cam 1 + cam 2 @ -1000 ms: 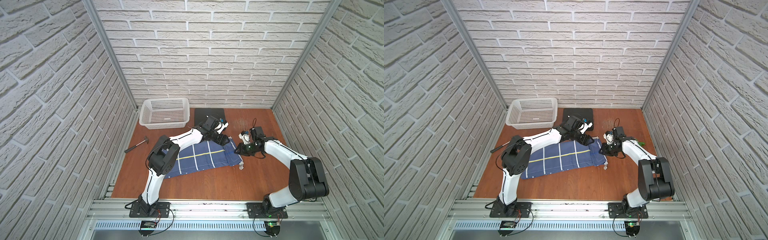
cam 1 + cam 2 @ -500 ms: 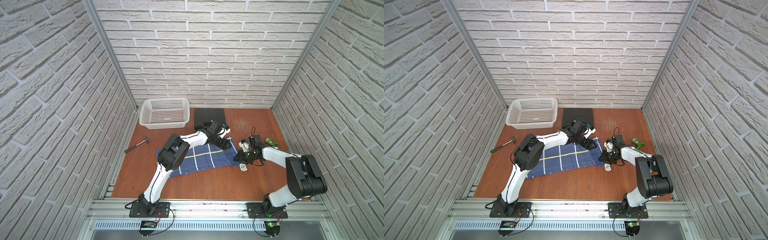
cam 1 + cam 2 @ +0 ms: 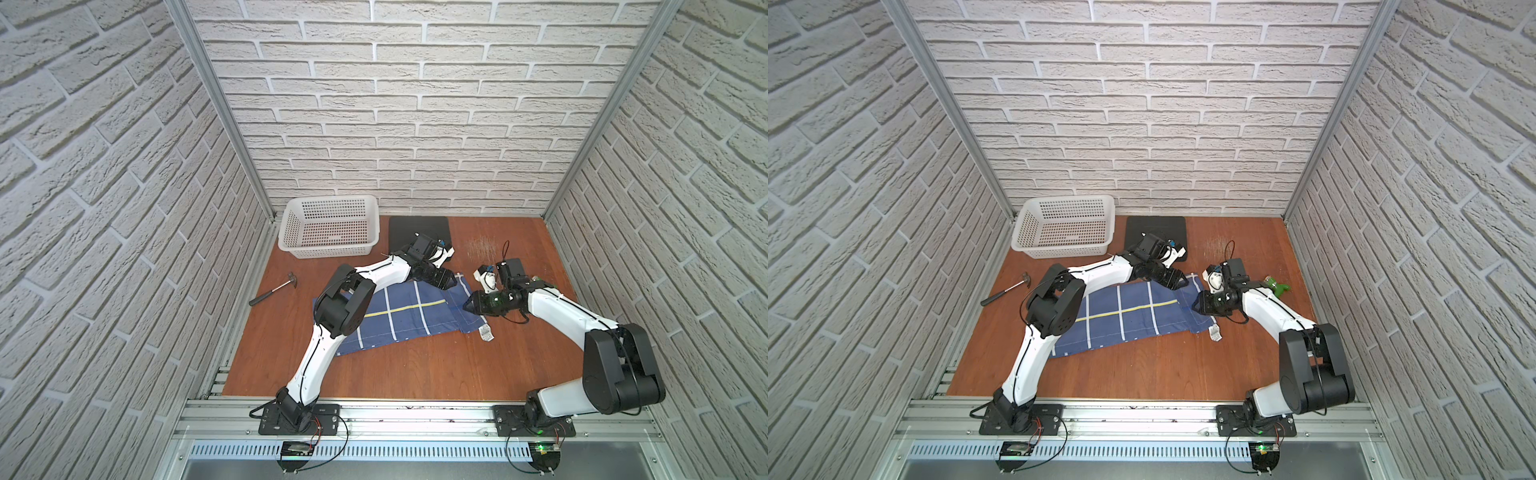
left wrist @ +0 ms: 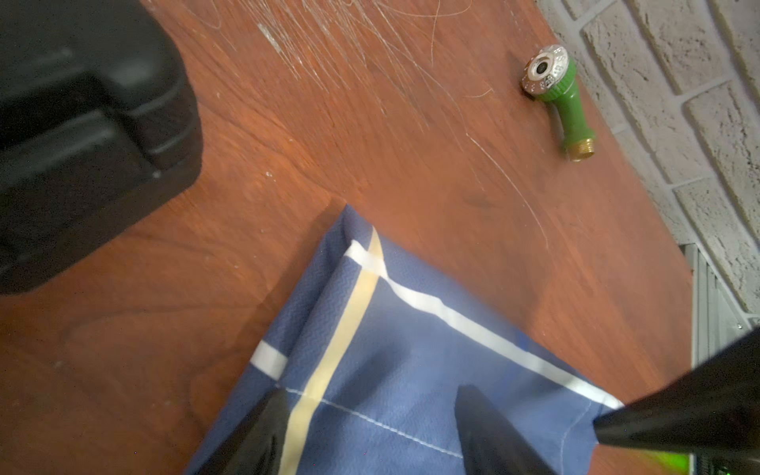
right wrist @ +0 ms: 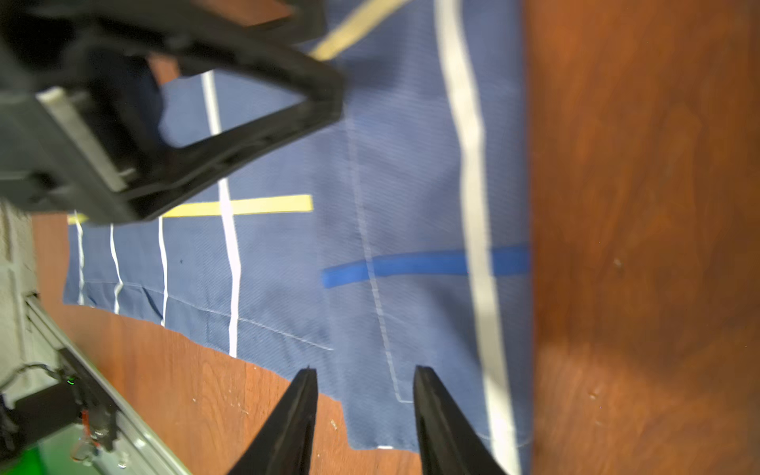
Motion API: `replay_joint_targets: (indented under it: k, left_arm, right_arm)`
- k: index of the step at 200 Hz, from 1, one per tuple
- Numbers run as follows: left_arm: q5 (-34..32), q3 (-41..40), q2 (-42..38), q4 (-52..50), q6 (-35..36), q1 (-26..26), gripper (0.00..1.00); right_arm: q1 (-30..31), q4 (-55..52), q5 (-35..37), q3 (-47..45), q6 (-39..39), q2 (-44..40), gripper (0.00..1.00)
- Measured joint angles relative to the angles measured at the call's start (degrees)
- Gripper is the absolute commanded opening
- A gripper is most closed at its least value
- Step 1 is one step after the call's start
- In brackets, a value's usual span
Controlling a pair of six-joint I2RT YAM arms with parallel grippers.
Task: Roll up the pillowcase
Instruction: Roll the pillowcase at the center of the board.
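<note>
The pillowcase (image 3: 399, 318) (image 3: 1129, 311), navy blue with a white grid and a yellow line, lies flat on the wooden table, and its right end is folded over onto itself. Its white care tag (image 3: 485, 332) sticks out at the near right corner. My left gripper (image 3: 454, 281) (image 4: 372, 392) hangs open over the far right corner of the cloth, with nothing between its fingers. My right gripper (image 3: 465, 307) (image 5: 366, 370) is open too, low over the folded right end, one fingertip (image 5: 308, 372) at the cloth's edge. Neither one holds the cloth.
A white basket (image 3: 330, 226) and a black case (image 3: 419, 228) stand at the back. A hammer (image 3: 274, 287) lies left of the cloth. Behind my right forearm, near the wall, lies a green nozzle (image 3: 1277, 286) (image 4: 559, 94). Brick walls close in on three sides.
My right gripper has opened wider and slid left over the cloth's right end. The left gripper has stayed open at the far corner while its elbow shifted.
</note>
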Motion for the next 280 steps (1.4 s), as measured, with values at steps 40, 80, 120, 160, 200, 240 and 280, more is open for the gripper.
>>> replay_joint_targets:
  k: [40, 80, 120, 160, 200, 240, 280]
  left_arm:
    - [-0.4, -2.8, -4.3, -1.8, -0.1, 0.4, 0.71]
    - [-2.1, -10.1, -12.9, -3.0, 0.0, 0.9, 0.71]
    - [-3.7, -18.6, -18.2, -3.2, -0.2, 1.1, 0.71]
    - [-4.9, -25.3, -20.0, -3.1, -1.1, 1.1, 0.71]
    - [-5.4, -27.8, -20.8, -2.9, -1.1, 0.7, 0.71]
    - [-5.5, -28.2, -20.8, -2.8, -1.0, 0.3, 0.71]
    - [-5.4, -28.2, -20.7, -2.9, -0.5, -0.6, 0.71]
  right_arm:
    - [7.3, 0.2, 7.5, 0.1, -1.0, -0.1, 0.49]
    - [10.8, 2.6, 14.5, 1.2, -0.1, 4.2, 0.48]
    - [13.4, 5.1, 18.9, 4.2, 0.1, 9.0, 0.47]
    - [15.0, 6.9, 21.2, 8.0, 0.1, 12.9, 0.42]
    - [15.4, 6.9, 23.2, 10.5, 0.0, 16.9, 0.20]
    - [15.4, 6.8, 23.7, 11.2, 0.8, 17.0, 0.09]
    - [15.5, 6.8, 24.0, 11.9, 1.3, 17.0, 0.05]
